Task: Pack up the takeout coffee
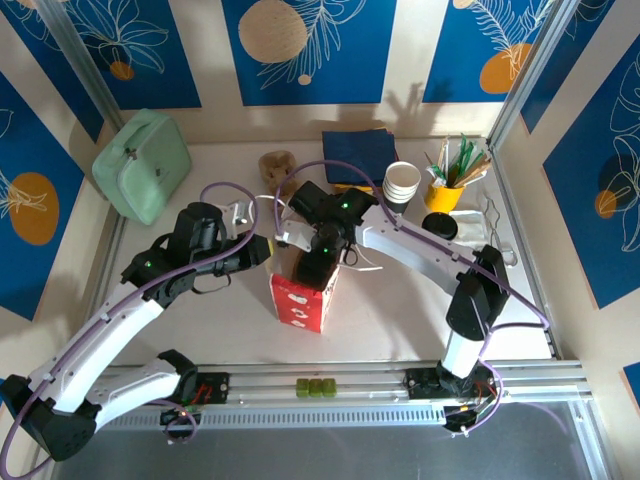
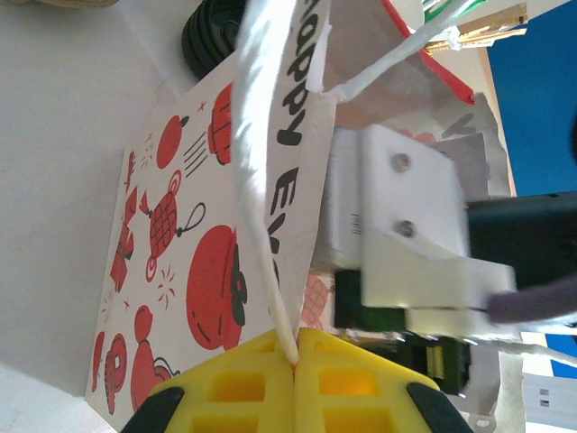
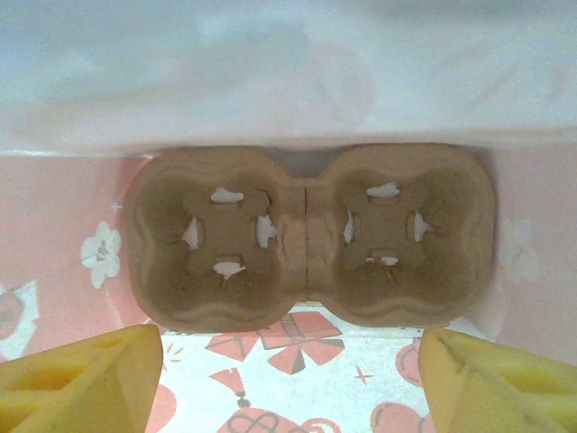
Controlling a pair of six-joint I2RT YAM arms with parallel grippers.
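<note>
Nearest us, the left fingers (image 2: 236, 390) pinch the white cord handle (image 2: 257, 225) of the bag (image 1: 300, 298). We see the right fingers (image 3: 86, 379) spread inside it, above a cardboard cup carrier (image 3: 306, 239). A stack of black lids stands on the worktop (image 1: 390, 310) just beside the yellow cup (image 1: 443, 197).

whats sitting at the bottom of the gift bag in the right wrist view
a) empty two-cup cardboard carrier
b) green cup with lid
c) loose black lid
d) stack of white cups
a, a brown cardboard cup carrier lies flat on the floor of the gift bag, both of its wells empty.
</note>
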